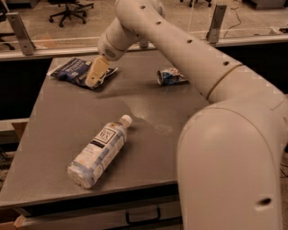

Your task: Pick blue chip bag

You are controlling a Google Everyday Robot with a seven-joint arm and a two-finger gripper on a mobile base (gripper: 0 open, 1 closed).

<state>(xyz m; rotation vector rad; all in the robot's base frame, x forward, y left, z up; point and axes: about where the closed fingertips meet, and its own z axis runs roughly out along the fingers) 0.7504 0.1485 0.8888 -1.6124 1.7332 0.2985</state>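
Note:
The blue chip bag (74,71) lies flat at the far left corner of the grey table (58,134), dark navy with white lettering. My gripper (93,79) hangs from the white arm over the bag's right end, its tan fingers (96,71) pointing down at the bag. The fingers cover part of the bag's right edge. I cannot tell if they touch it.
A clear white-capped bottle (99,150) lies on its side near the table's front. A crushed blue-and-silver can (171,76) lies at the far right. My arm's large white links (229,148) fill the right foreground. Office chairs (67,9) stand on the floor behind a rail.

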